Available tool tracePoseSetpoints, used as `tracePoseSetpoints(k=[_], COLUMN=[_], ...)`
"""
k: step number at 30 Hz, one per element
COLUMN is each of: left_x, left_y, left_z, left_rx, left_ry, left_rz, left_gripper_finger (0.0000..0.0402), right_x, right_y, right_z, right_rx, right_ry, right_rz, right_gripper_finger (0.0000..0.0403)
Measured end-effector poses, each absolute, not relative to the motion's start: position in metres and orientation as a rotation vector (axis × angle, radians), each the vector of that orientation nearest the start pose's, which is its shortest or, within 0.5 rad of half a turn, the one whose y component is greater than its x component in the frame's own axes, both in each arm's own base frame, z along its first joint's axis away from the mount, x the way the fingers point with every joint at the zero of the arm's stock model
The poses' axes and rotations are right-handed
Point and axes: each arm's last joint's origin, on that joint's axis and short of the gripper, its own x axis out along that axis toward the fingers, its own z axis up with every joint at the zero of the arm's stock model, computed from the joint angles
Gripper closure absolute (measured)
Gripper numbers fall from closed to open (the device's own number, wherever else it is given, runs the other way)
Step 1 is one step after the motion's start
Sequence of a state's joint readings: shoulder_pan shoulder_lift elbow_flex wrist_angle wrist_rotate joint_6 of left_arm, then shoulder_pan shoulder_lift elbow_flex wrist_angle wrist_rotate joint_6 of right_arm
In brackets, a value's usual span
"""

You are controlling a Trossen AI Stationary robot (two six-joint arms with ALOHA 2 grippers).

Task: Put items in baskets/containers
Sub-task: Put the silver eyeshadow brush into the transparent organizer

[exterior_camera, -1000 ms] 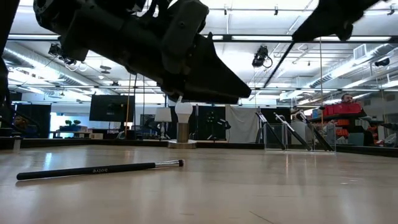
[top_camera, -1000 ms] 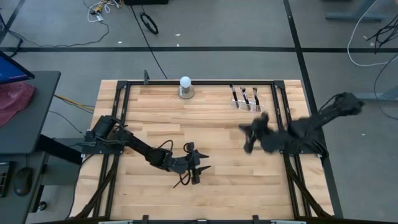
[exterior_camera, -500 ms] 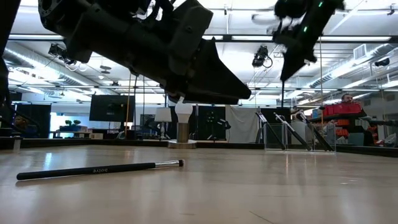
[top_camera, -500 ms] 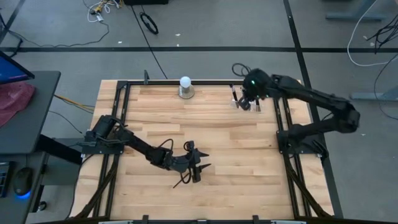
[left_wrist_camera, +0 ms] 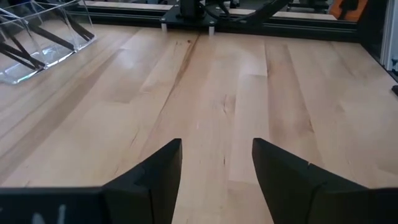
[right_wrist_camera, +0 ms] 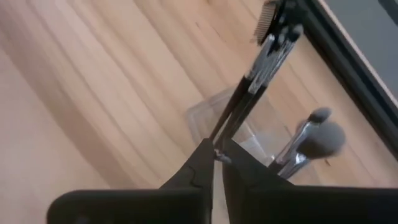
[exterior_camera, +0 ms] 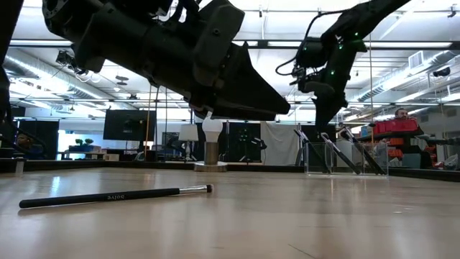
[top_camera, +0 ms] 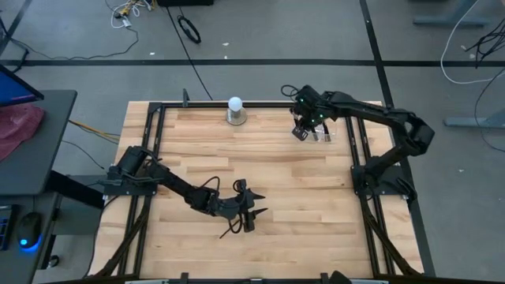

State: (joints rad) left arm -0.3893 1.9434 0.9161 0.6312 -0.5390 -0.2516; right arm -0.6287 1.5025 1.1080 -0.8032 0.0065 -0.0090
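Note:
A clear plastic holder stands near the table's far right corner, also in the low view and the left wrist view. Several dark makeup brushes lean in it, heads up. My right gripper hangs over the holder's left end, pointing down, shut on a thin brush. Another brush lies flat on the wood in the near middle. My left gripper hovers open just beyond that brush; its fingers are apart, with nothing between them. My right gripper pinches a thin dark brush handle at its free end between the two fingertips, coming from above and pointing down. The brush runs away below the fingers, its silver ferrule and comb-like head at the far end, over the holder.
A white ball on a round grey base stands at the far edge, left of the holder. A black frame runs along the table's sides. Bare wood lies between the two arms.
My right gripper has swung quickly from the table's right middle toward the far edge, reached the holder, then shifted slightly left and dropped lower over its left end. The brush on the table has not moved.

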Motion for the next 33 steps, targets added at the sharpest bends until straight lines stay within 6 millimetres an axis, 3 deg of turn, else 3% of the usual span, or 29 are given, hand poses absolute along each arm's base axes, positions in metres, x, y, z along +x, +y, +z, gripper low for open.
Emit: tracePoseSetpoints(k=[6, 12, 19, 22, 26, 29, 33], left_x=[0.357, 0.357, 0.357, 0.354, 0.342, 0.323, 0.289], left_y=[-0.130, -0.130, -0.131, -0.134, -0.148, -0.167, -0.199], left_z=[0.135, 0.135, 0.135, 0.133, 0.136, 0.144, 0.150], left_rx=[-0.071, -0.077, -0.096, -0.083, -0.047, -0.056, -0.049], left_ry=[0.333, 0.332, 0.331, 0.352, 0.432, 0.499, 0.555], left_rz=[0.191, 0.192, 0.194, 0.186, 0.154, 0.117, 0.125], left_gripper_finger=[0.0200, 0.0200, 0.0200, 0.0200, 0.0200, 0.0200, 0.0200], right_x=[0.237, 0.240, 0.240, 0.244, 0.245, 0.242, 0.234], right_y=[-0.179, -0.187, -0.185, -0.162, -0.110, -0.061, 0.004], right_z=[0.232, 0.234, 0.254, 0.272, 0.288, 0.285, 0.262], right_rx=[0.365, 0.347, 0.222, 0.172, 0.089, 0.068, 0.053], right_ry=[1.131, 1.052, 0.954, 0.883, 0.800, 0.708, 0.563], right_rz=[-0.571, -0.611, -0.745, -0.694, -0.544, -0.393, -0.158], right_gripper_finger=[0.0363, 0.0309, 0.0251, 0.0250, 0.0263, 0.0279, 0.0300])
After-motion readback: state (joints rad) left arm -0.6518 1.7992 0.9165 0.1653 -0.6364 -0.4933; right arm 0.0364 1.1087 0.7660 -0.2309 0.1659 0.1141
